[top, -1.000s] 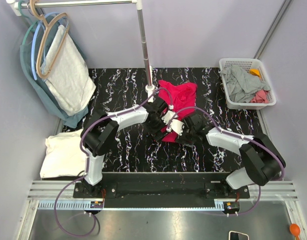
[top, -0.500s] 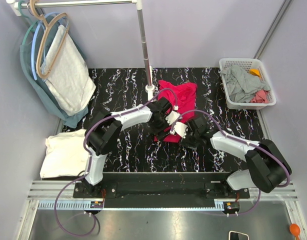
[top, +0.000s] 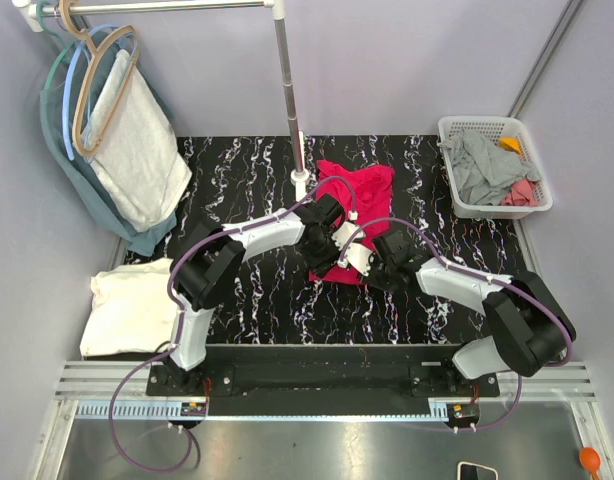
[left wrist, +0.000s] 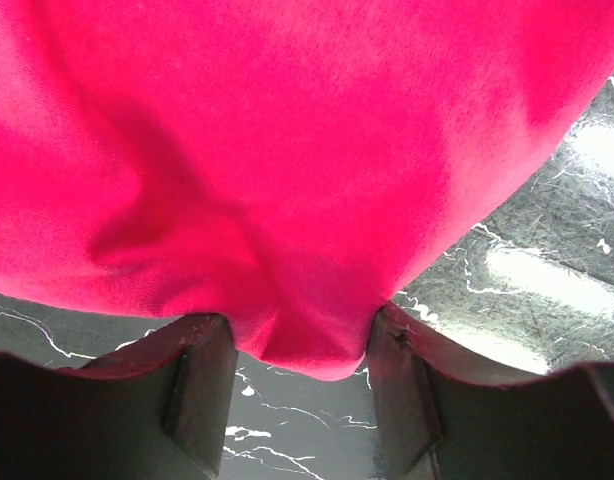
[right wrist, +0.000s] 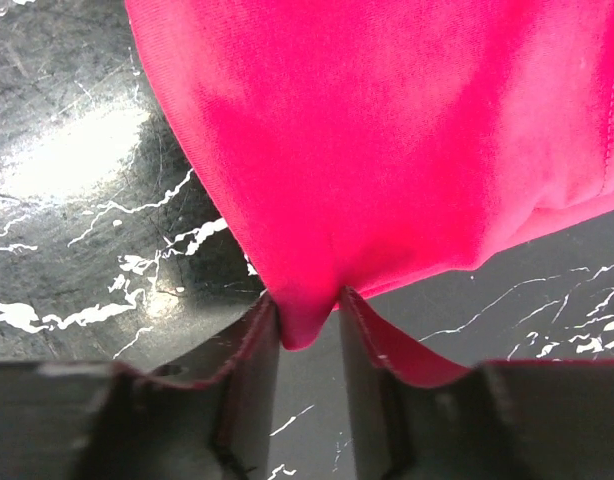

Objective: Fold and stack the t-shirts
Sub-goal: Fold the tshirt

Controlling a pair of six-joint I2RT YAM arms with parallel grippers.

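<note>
Both claws have closed in since a second ago, and the left arm now reaches farther out over the black white-veined marble table.

Nearest, off the table's left edge, lies a folded cream-white cotton t-shirt.

Mid-table, the left gripper stands at a middling width, with a bulge of the bright crimson red cotton t-shirt bunched between its dark fingers, which press it on both sides. Just to its right, the right gripper is narrow and pinches a thin fold of the same shirt's near hem. The crimson shirt lies crumpled from the table's middle back toward the far edge.

At the far right sits a white plastic slotted basket holding a grey t-shirt and a pink t-shirt.

At the far left, a pale speckled grey-white cloth and a teal-blue garment hang on hangers, beside a metal rack pole.
</note>
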